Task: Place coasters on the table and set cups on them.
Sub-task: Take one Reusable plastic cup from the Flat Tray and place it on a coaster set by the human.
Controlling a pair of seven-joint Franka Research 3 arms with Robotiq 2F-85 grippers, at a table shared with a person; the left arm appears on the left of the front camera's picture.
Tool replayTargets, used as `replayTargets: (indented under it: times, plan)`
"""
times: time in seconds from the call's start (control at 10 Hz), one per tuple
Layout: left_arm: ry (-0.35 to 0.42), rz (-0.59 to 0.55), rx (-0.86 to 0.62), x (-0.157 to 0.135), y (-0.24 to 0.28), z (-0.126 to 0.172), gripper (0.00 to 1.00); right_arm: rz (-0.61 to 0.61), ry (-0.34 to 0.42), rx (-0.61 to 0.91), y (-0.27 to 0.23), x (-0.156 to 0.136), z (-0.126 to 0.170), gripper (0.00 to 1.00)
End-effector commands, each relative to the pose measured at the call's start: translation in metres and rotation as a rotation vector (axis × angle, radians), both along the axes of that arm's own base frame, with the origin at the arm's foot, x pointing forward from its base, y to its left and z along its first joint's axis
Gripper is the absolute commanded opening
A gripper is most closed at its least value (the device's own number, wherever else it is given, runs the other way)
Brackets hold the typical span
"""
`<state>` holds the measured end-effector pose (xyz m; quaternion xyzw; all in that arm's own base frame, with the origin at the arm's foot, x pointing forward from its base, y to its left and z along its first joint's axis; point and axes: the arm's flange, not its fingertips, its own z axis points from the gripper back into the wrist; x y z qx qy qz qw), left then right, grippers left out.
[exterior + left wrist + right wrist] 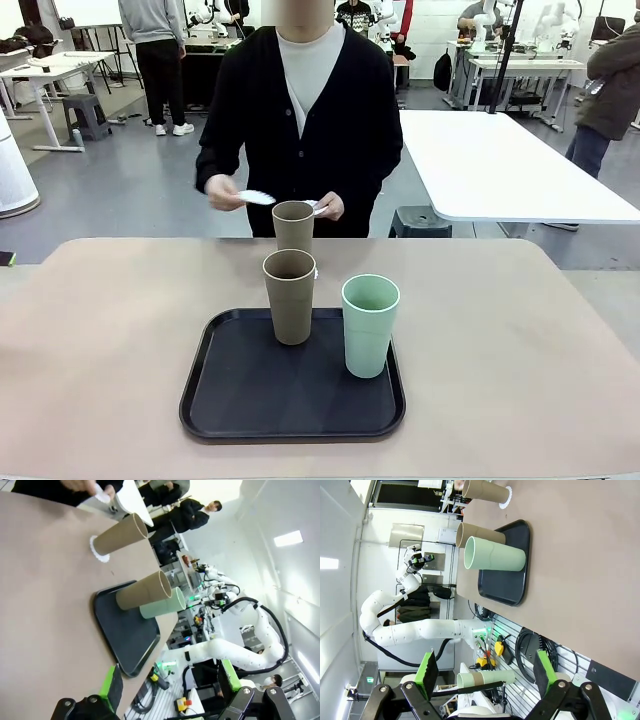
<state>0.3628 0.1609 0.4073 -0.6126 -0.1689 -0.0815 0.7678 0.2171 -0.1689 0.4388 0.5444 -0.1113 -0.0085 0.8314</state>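
nearest its own wrist camera, the left gripper (pixel 168 669) has its black fingers with green pads spread wide apart, with nothing between them. the right gripper (pixel 485 655) is just as wide and just as bare. both hang back on the robot's side, well apart from the cups, each wrist rolled so that the large beige-tan matte table (pixel 100 350) runs sideways in its view.

a black rounded-square tray (pixel 260 395) lies on the table and carries two tall tapered tumblers: a tan-brown cup (pixel 290 300) towards its far edge and a pale mint green cup (pixel 370 325) at its right side, close to each other. beyond the tray, a second tan-brown cup (pixel 293 228) stands on the tabletop on a small round white paper doily with a scalloped edge (pixel 95 550). across the table a person in a black cardigan holds another doily (pixel 257 198) in the hand at picture left (pixel 222 192). the other hand (pixel 328 207) pinches something white as well.

the cups look light, stiff and matte, so the pads should hold them. being tall with a narrow base, they would probably tip if nudged high up. a hold across the wall at about mid-height seems safest. the doilies look thin and limp. lying flat they would be hard to pinch, so an edge is probably the place to take one.
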Motion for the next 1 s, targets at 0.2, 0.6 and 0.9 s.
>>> replayTargets:
  times: [0.2,0.6,0.9]
  plan:
    - [-0.009,-0.001,-0.007,-0.0011,0.0009,0.0015,1.00,0.001,-0.024,0.021,0.0002,0.0023,0.0010,1.00]
    - [-0.009,-0.001,-0.007,-0.0011,0.0009,0.0015,1.00,0.001,-0.024,0.021,0.0002,0.0023,0.0010,1.00]
    - [-0.009,-0.001,-0.007,-0.0011,0.0009,0.0015,1.00,0.001,-0.024,0.021,0.0002,0.0023,0.0010,1.00]
